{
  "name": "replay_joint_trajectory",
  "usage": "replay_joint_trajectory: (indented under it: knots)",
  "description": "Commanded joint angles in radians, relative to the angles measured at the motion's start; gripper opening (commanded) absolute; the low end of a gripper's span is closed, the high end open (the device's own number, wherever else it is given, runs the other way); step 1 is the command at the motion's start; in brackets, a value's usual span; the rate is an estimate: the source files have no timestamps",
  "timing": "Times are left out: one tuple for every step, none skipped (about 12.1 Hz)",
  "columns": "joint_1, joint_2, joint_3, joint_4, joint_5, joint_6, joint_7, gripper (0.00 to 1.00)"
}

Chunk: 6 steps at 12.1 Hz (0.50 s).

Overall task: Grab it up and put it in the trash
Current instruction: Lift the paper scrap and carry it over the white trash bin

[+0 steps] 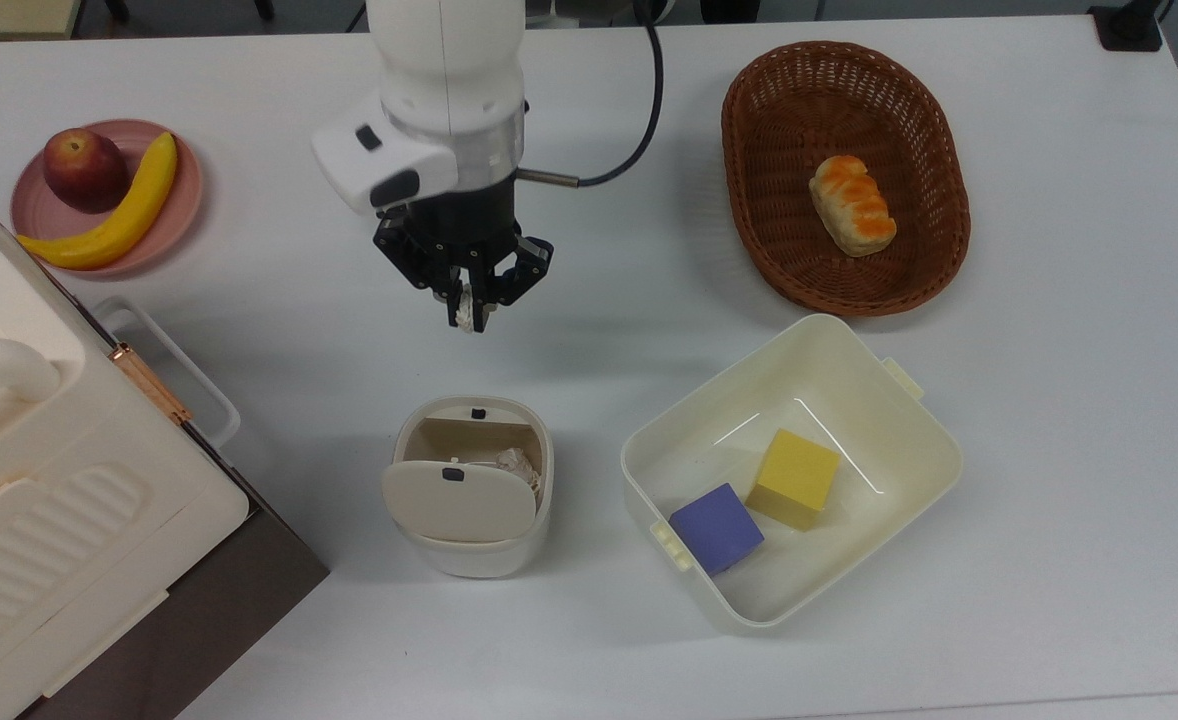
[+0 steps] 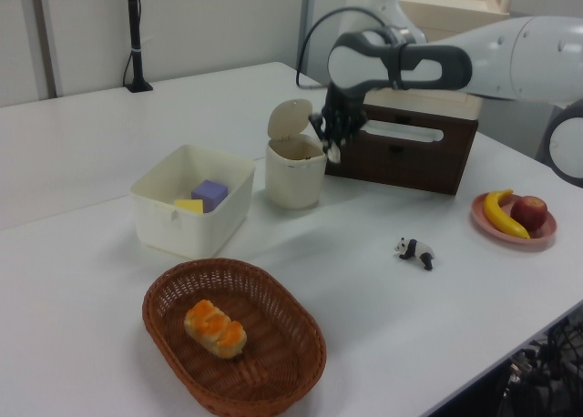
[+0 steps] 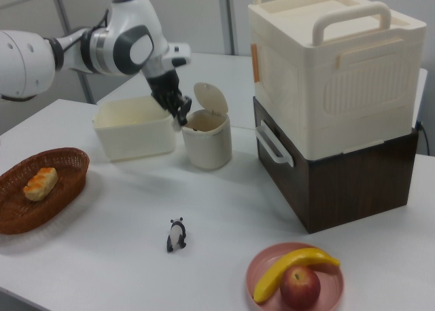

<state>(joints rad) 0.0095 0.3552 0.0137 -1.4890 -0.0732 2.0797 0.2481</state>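
Top view shows the gripper [image 1: 465, 312] up in the air above the table [image 1: 1049, 420], with its black fingers [image 1: 449, 290] pinched almost shut on the paper wad [image 1: 464, 314]. The wad is small, white and wrinkly, and it sticks out between the fingertips. Below it in the top view stands the bin [image 1: 469, 487], apart from the gripper. The bin's flap lid [image 1: 457, 498] is tipped open, and another wrinkly bit of paper [image 1: 517, 466] lies inside. In the left view the gripper [image 2: 331, 150] hangs just above the bin's [image 2: 293, 176] rim, on the left view's right side of it, and a white bit of the wad [image 2: 333, 153] peeks out at the tips. In the right view the gripper [image 3: 181, 119] is just to the right view's left of the bin [image 3: 206, 144], near its top edge, with the lid [image 3: 206, 98] standing up behind. Next to the bin is a tub [image 1: 934, 440] with a yellow block [image 1: 795, 478] and a purple block [image 1: 716, 527] in it. A brown basket [image 1: 749, 180] holds a bread roll [image 1: 852, 205]. A pink plate [image 1: 34, 215] holds an apple [image 1: 84, 168] and a banana [image 1: 109, 225]. A toy panda [image 2: 414, 251] lies on the table in the left view, well apart from the gripper. A big cream box [image 3: 340, 73] sits on a dark brown box [image 3: 353, 182] in the right view.
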Motion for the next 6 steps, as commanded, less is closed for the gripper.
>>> replay_joint_trajectory:
  knots:
    - [0.009, 0.010, -0.003, 0.013, -0.013, 0.196, 0.023, 0.05]
    - [0.009, 0.017, -0.003, 0.013, -0.017, 0.215, 0.019, 0.05]
    - [0.009, 0.031, -0.003, 0.016, -0.020, 0.247, 0.017, 0.05]
    - [0.009, 0.040, -0.003, 0.018, -0.020, 0.279, 0.017, 0.05]
    - [0.009, 0.047, -0.003, 0.018, -0.022, 0.315, 0.017, 0.05]
    - [0.009, 0.050, -0.003, 0.018, -0.033, 0.344, 0.017, 0.05]
